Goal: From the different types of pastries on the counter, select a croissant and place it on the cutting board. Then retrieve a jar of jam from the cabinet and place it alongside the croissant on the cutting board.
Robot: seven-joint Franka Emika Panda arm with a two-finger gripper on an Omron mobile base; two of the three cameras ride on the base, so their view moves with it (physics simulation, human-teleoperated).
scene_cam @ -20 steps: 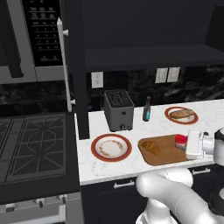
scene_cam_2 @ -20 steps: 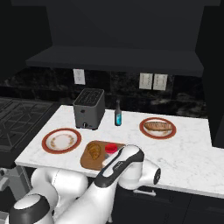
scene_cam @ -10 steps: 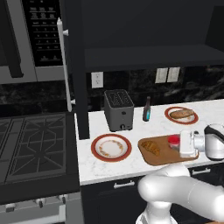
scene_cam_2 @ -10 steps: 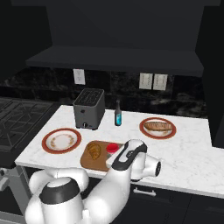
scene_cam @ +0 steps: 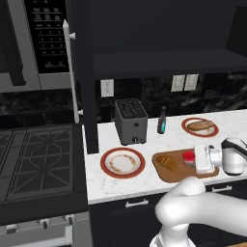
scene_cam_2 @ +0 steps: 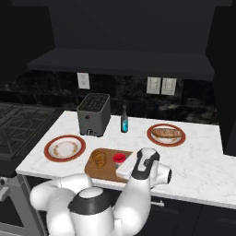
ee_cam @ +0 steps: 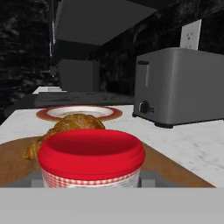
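Gripper [ee_cam: 92, 183] grips jam jar [ee_cam: 91, 157]; croissant [ee_cam: 65, 129], toaster [ee_cam: 179, 85] beyond.

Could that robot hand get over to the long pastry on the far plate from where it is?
Probably yes, once it lets go: the gripper is shut on the jar of jam on the cutting board, and bare counter leads to the long pastry.

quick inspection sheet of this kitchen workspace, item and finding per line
surface: white counter, cutting board near its front edge
job's things: croissant and jam jar both on the board, side by side
clutter: toaster, dark bottle, plate left of the board, second plate with a long pastry
grippers: gripper low at the jar, closed on it
cables: nothing seen
surroundings: stove on the left, wall outlets, dark cabinet above
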